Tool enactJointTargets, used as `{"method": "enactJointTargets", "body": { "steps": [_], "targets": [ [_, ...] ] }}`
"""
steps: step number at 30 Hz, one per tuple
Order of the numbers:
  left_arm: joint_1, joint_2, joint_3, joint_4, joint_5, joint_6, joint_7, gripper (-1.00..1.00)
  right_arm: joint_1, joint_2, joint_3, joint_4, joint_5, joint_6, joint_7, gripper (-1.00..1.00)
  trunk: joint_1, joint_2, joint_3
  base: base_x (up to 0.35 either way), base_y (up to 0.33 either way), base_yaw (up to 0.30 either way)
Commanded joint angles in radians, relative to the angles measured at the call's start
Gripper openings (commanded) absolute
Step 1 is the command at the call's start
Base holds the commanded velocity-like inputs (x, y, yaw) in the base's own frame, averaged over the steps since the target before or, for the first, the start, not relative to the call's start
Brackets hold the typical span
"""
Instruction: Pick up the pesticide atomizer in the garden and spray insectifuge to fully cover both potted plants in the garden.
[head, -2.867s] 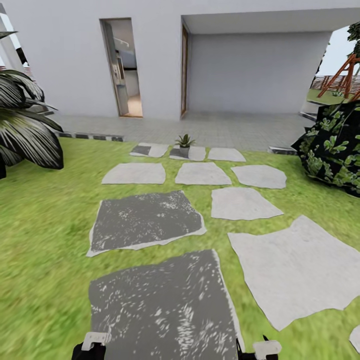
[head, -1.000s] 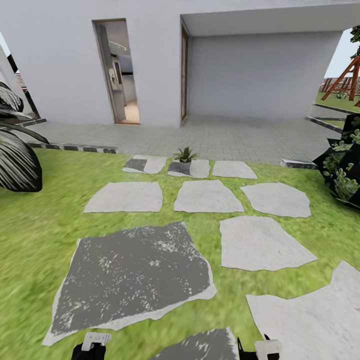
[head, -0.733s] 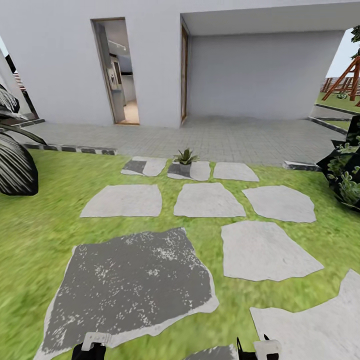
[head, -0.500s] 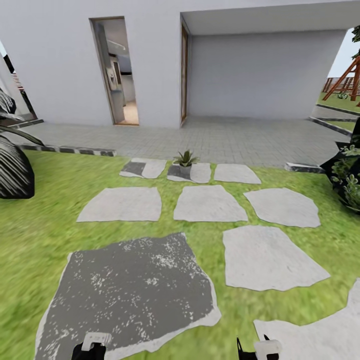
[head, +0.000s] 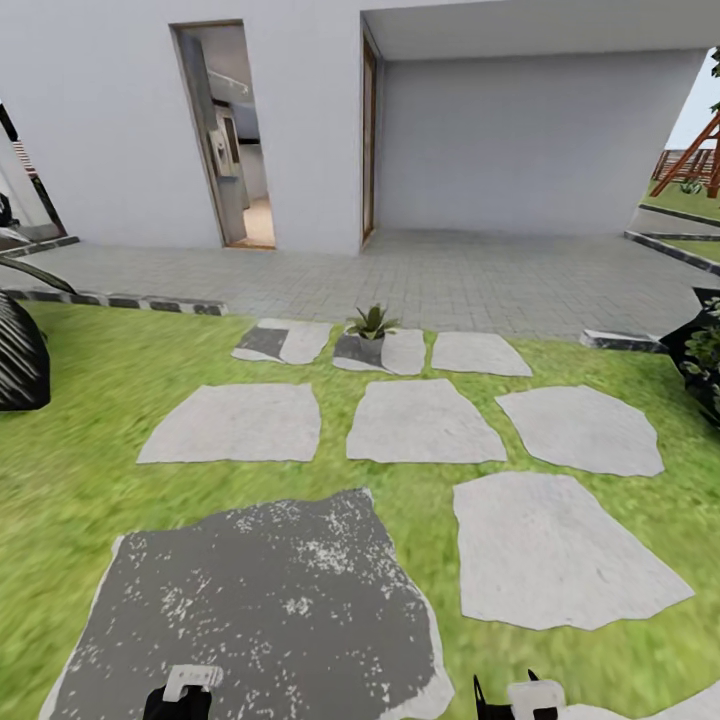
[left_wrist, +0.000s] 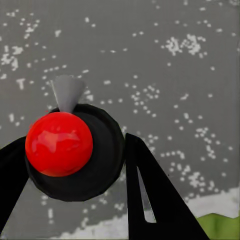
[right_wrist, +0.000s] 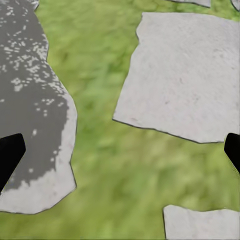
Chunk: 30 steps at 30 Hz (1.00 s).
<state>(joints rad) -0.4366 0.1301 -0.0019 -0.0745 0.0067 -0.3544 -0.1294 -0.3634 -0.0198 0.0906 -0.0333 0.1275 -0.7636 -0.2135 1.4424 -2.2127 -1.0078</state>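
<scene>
The pesticide atomizer, a small spray bottle with a shiny red round cap (left_wrist: 59, 143), a dark round body and a pale grey pointed nozzle, is sitting between the black fingers (left_wrist: 155, 195) of the left gripper (left_wrist: 75, 175), which are closing around it, above a dark grey stepping stone speckled with white (head: 260, 610). One potted plant, a small rosette of pointed green leaves in a grey pot (head: 371, 325), is standing far ahead of this dark stone, on a small flat stone (head: 385, 351) near the edge of the grey paved patio (head: 450, 280). Pale grey irregular stepping stones (head: 425, 420) are lying on the green lawn (head: 80, 430) between the dark stone and the plant. The right gripper (right_wrist: 120, 150) is hanging over the grass beside the dark stone with its black fingertips (right_wrist: 10, 155) wide apart and holding nothing. Behind the patio a white house wall with an open doorway (head: 225, 135) is standing. A dark striped-leaf palm (head: 18, 350) is showing left of the dark stone, and a dark leafy bush (head: 705, 360) to its right.
</scene>
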Motion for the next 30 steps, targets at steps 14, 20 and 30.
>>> {"method": "enactJointTargets", "body": {
  "steps": [14,20,30],
  "targets": [
    [-0.001,0.000,0.000,0.001,0.001,-0.003,-0.004,-1.00,-0.001,0.000,0.008,0.001,0.006,0.000,-0.010,1.00,0.000,0.000,-0.001,0.341,0.000,0.000],
    [-0.001,0.000,0.000,0.001,0.001,-0.003,-0.004,-1.00,-0.001,0.000,0.008,0.001,0.006,0.000,-0.010,1.00,0.000,0.000,-0.001,0.341,0.000,0.000],
    [-0.001,0.000,0.000,0.001,0.001,-0.003,-0.004,-1.00,-0.001,0.001,0.008,0.001,0.006,0.000,-0.010,1.00,0.000,0.000,-0.001,0.341,0.000,0.000]
  ]
}}
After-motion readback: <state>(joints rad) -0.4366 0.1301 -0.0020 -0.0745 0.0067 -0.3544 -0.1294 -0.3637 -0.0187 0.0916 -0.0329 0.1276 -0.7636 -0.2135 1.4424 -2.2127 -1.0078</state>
